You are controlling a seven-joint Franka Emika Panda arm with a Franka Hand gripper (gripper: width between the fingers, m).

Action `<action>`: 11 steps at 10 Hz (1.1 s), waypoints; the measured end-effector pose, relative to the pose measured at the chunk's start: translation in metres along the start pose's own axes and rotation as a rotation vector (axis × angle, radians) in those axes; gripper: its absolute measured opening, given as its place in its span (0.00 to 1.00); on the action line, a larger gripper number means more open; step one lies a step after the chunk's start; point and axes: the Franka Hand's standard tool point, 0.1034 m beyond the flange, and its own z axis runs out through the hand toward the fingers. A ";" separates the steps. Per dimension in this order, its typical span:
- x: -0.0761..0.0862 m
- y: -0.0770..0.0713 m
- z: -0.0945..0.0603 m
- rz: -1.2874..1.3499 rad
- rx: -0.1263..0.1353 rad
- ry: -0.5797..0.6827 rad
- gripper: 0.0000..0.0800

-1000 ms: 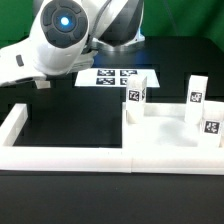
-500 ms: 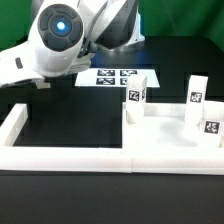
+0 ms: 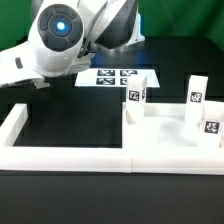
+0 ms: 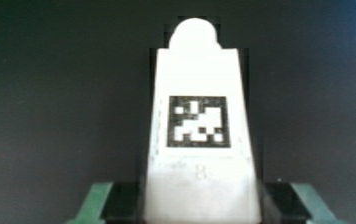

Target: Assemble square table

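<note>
In the wrist view my gripper (image 4: pixel 203 205) is shut on a white table leg (image 4: pixel 205 90) with a black-and-white tag. The leg's rounded tip points away from the camera over the dark table. Green fingertips (image 4: pixel 104 200) flank the leg's near end. In the exterior view the square tabletop slab (image 3: pixel 170 138) lies at the right, with three tagged legs standing upright on it (image 3: pixel 138 97) (image 3: pixel 196 93) (image 3: pixel 211 126). The arm (image 3: pixel 55 40) hovers at the upper left; the gripper and held leg are mostly hidden behind it there.
The low white border wall (image 3: pixel 60 153) runs along the front and the exterior view's left side. The marker board (image 3: pixel 110 76) lies flat at the back, behind the slab. The black table (image 3: pixel 70 118) lies inside the wall.
</note>
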 end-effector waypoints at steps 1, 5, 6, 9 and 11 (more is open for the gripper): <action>0.000 0.000 0.000 0.000 0.000 0.000 0.36; -0.004 0.001 -0.069 -0.021 -0.006 0.012 0.36; -0.010 0.005 -0.099 -0.035 -0.019 0.042 0.36; -0.013 0.007 -0.103 -0.037 -0.024 0.090 0.36; -0.008 0.012 -0.114 -0.025 -0.041 0.219 0.36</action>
